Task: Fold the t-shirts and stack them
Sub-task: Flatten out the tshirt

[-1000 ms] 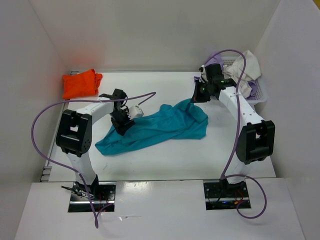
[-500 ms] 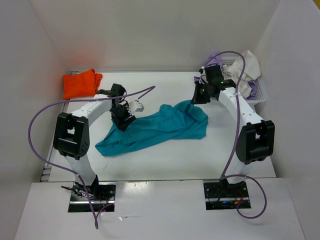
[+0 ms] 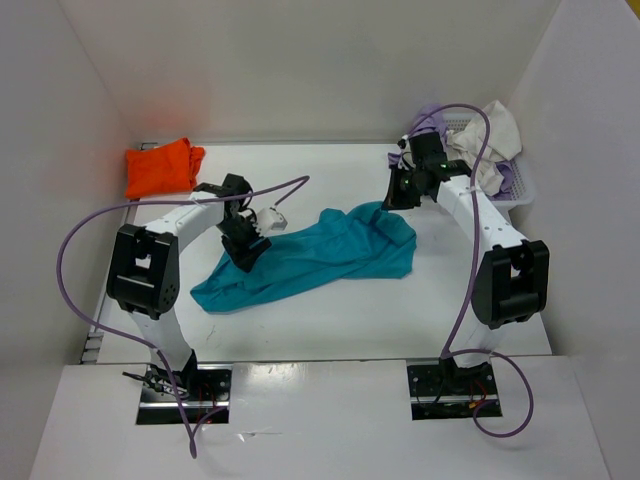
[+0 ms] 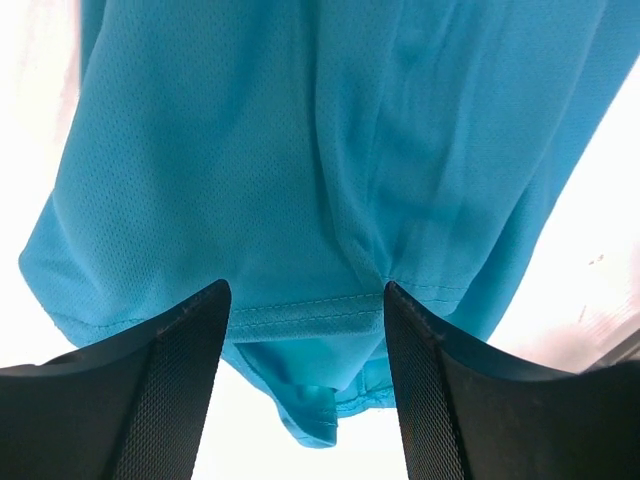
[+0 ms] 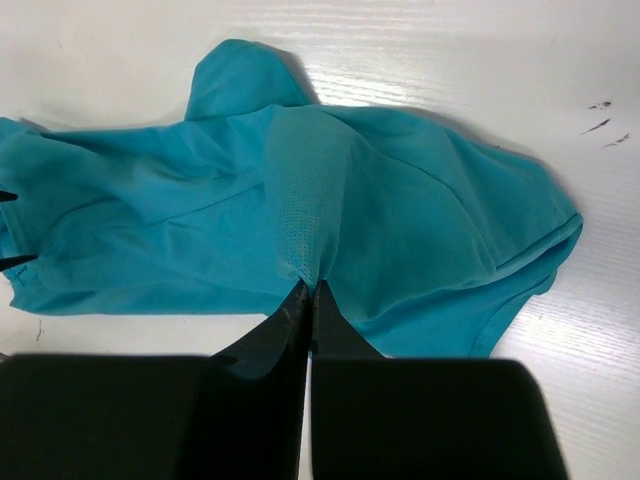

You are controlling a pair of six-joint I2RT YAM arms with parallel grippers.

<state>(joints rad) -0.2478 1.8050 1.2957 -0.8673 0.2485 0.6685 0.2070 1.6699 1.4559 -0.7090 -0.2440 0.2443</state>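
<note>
Right gripper (image 5: 308, 294), pressed shut, pinches a raised fold of the teal shirt (image 3: 320, 252) lying crumpled on the table (image 3: 300, 330), while the left gripper (image 4: 304, 292) stands spread over its hem: close it squarely on the stitched edge, then draw both apart evenly.

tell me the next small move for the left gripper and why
Probably close the left gripper on the hem of the teal t-shirt. Its jaws stand open with the stitched hem edge lying between them. The right gripper is shut on a pinched-up fold of the same shirt, so a second grip would likely let both arms spread it flat for folding.
</note>
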